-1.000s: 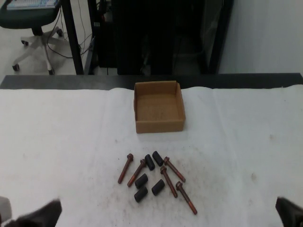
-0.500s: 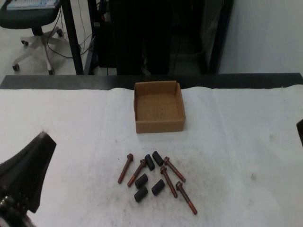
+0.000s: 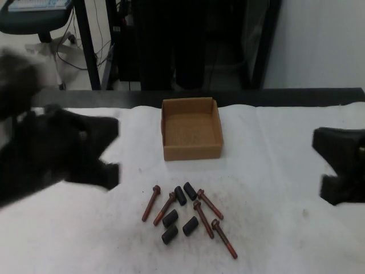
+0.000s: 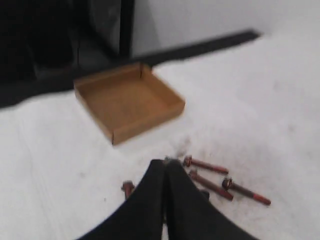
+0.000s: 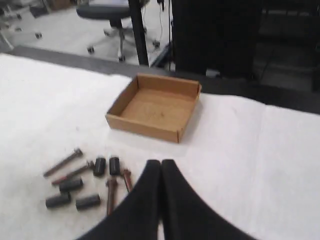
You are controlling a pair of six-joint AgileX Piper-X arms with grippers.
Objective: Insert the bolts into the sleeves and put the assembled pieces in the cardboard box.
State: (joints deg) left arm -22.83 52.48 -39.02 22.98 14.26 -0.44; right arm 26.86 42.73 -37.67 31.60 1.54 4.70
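Bright, even light on white cloth (image 3: pixel 285 240), soft faint shadows.

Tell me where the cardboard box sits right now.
In the high view the cardboard box sits mid-bench, just beyond the loose bolts and sleeves, close to the white cloth's far edge.

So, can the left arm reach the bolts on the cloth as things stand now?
Probably yes: nothing lies between the left gripper and the bolts. It is shut, though, so it must open first.
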